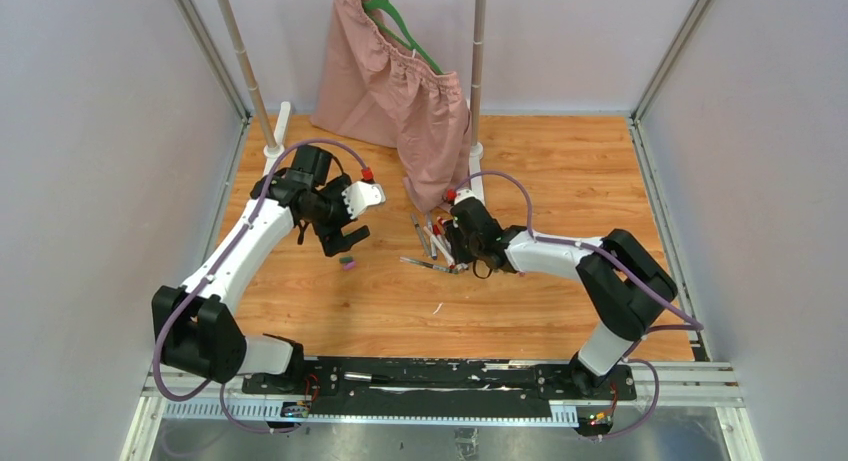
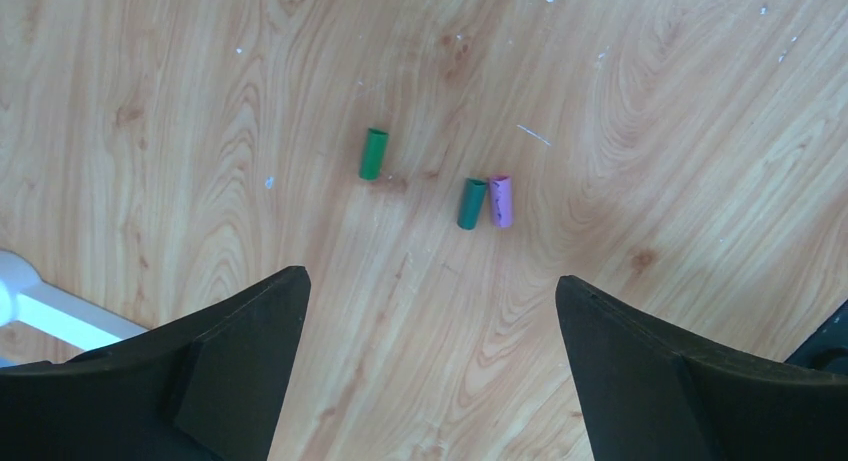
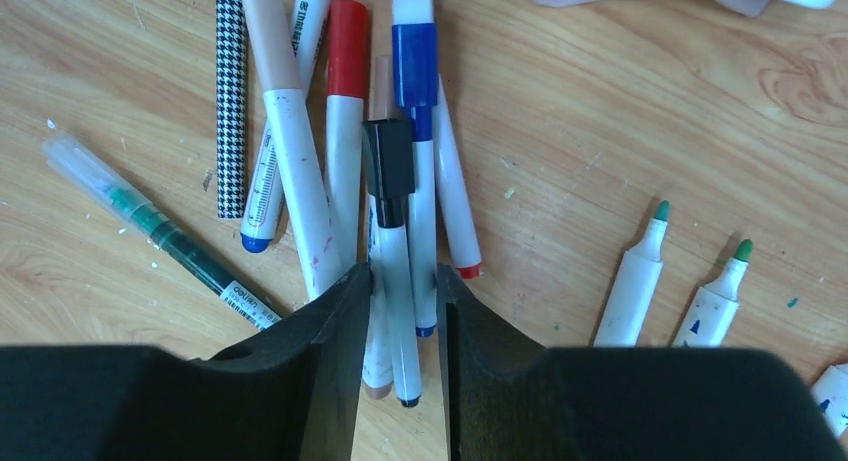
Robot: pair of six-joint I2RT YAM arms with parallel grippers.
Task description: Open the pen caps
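Three pen caps (image 2: 471, 203) lie loose on the wooden table (image 2: 650, 101), right under the left gripper (image 2: 428, 281). One is a bright green plastic cap (image 2: 373, 153) lying by itself. Near it, a dark green cap (image 2: 471, 203) lies side by side with a pink cap (image 2: 500, 201), and they look like they touch. The left gripper hangs above them with its black fingers spread wide and nothing between them.

Over at the pile of pens, the right gripper (image 3: 403, 273) is squeezed in on two pens lying side by side. One is a white pen (image 3: 394, 246) with a black plastic cap (image 3: 388, 161) on it. The other is a second white pen (image 3: 424, 211) with a blue plastic cap (image 3: 414, 66) on it. A red plastic cap (image 3: 348, 46) sits on another pen just beside them. Two white markers (image 3: 640, 271) with bare green tips lie off to the right, apart from the pile.
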